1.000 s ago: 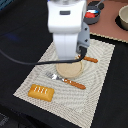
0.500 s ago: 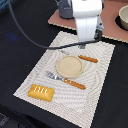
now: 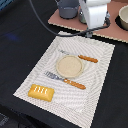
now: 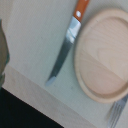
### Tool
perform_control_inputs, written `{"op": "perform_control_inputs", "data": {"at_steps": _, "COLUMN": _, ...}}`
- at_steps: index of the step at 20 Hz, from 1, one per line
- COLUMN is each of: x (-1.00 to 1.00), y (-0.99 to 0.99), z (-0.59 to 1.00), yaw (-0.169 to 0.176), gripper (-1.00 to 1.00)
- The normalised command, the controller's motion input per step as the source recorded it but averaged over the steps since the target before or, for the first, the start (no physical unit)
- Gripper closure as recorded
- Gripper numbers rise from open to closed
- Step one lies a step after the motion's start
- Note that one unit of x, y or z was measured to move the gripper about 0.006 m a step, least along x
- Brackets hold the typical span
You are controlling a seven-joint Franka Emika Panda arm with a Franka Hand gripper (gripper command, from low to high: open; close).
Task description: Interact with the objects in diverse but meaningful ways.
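Note:
The golden-yellow bread loaf (image 3: pixel 41 92) lies on the near corner of the striped placemat (image 3: pixel 45 60), toward the exterior view's left. A blue-grey pot (image 3: pixel 67 8) stands on the pinkish toy kitchen top (image 3: pixel 72 21) at the back. My arm's white wrist (image 3: pixel 95 14) hangs over the mat's far edge, beyond the plate. It covers the fingers, so their state does not show. The wrist view shows only the knife (image 4: pixel 64 49), the plate (image 4: pixel 102 52) and the fork tines (image 4: pixel 117 110), with nothing held in sight. Tomato, sausage and frying pan are out of view.
A round beige plate (image 3: pixel 69 66) sits mid-mat with a wooden-handled knife (image 3: pixel 80 57) behind it and a fork (image 3: pixel 65 80) in front. A round container (image 3: pixel 122 17) stands at the back right. A dark cable (image 3: pixel 42 25) curves over the black table.
The arm has pulled back from over the plate toward the far side and the exterior view's right. The plate, knife, fork and bread loaf have stayed put.

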Motion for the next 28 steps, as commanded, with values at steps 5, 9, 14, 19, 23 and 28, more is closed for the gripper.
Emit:
{"op": "perform_control_inputs", "data": {"at_steps": 5, "x": -0.22, "y": 0.84, "z": -0.02, "yaw": -0.002, "gripper": -1.00}}
{"op": "perform_control_inputs", "data": {"at_steps": 9, "x": -0.22, "y": 0.80, "z": -0.01, "yaw": -0.026, "gripper": -1.00}}
{"op": "perform_control_inputs", "data": {"at_steps": 14, "x": -0.15, "y": 0.75, "z": 0.00, "yaw": -0.084, "gripper": -1.00}}
{"op": "perform_control_inputs", "data": {"at_steps": 19, "x": -0.17, "y": 0.61, "z": 0.00, "yaw": -0.153, "gripper": -1.00}}
{"op": "perform_control_inputs", "data": {"at_steps": 23, "x": -0.19, "y": 0.52, "z": 0.00, "yaw": -0.165, "gripper": -1.00}}
{"op": "perform_control_inputs", "data": {"at_steps": 28, "x": -0.23, "y": 0.38, "z": 0.00, "yaw": -0.153, "gripper": -1.00}}
